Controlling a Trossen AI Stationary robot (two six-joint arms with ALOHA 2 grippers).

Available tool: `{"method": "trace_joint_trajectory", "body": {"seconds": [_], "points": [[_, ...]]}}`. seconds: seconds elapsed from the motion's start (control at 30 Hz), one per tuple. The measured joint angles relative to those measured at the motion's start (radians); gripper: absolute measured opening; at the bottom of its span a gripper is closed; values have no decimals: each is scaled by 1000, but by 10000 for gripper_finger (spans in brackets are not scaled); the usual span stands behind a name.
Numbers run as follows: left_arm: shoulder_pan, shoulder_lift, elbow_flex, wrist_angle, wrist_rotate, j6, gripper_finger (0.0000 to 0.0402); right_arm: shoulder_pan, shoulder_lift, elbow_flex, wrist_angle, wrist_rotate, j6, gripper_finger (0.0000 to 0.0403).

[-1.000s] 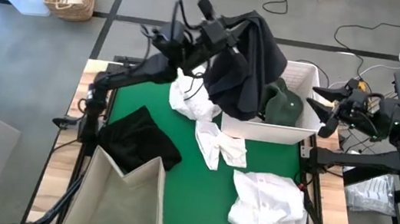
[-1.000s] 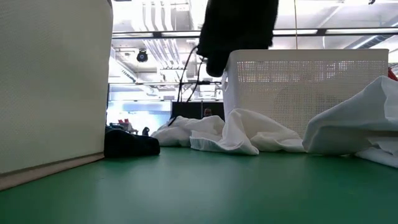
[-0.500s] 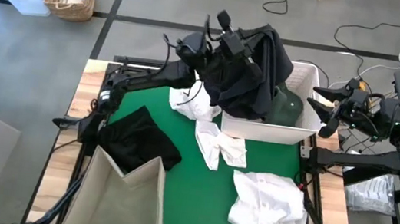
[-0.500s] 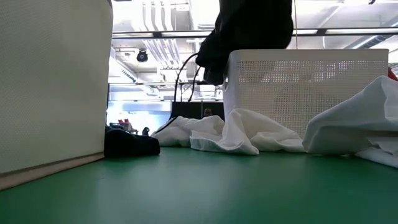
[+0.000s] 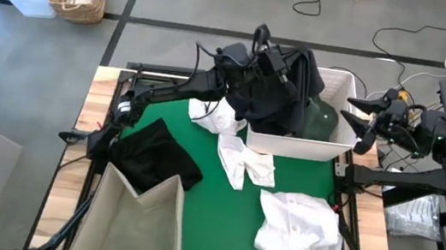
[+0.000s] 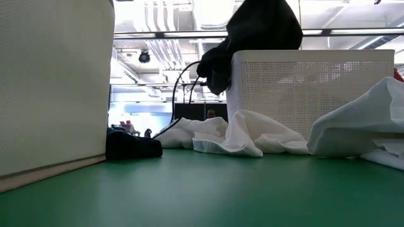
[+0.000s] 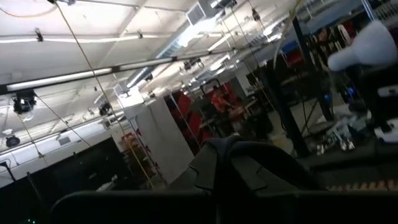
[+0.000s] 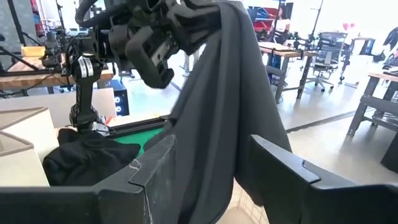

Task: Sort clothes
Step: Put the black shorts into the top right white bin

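From where I stand, the left gripper is up over the white basket at about one o'clock on the counter, its jaws closed on a black garment that hangs from it and drapes down over the basket's near-left rim. Inside the basket, just beside the hanging cloth, sits a dark green garment. The right gripper waits off the counter's edge at about three o'clock, just outside the basket's right wall, jaws apart and holding nothing; its own camera looks between them at the draped black cloth. On the green mat the rest of the clothes lie scattered: a crumpled white piece just left of the basket at about twelve, a smaller white piece near the centre, and a large white heap at about five o'clock. A black garment in a heap lies at about nine, touching the top edge of the beige bin at seven o'clock.
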Motion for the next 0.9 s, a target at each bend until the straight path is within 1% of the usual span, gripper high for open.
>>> {"method": "trace_joint_trajectory", "body": {"seconds": [0.4, 0.57, 0.8, 0.9], "points": [[1, 2, 0, -192, -5, -41, 0, 0, 0, -14, 1, 0, 1, 192], [2, 2, 0, -284, -7, -92, 0, 0, 0, -14, 1, 0, 6, 192], [2, 2, 0, -360, -31, -121, 0, 0, 0, -16, 1, 0, 14, 192], [2, 2, 0, -399, -31, -168, 0, 0, 0, -18, 1, 0, 20, 192]]}}
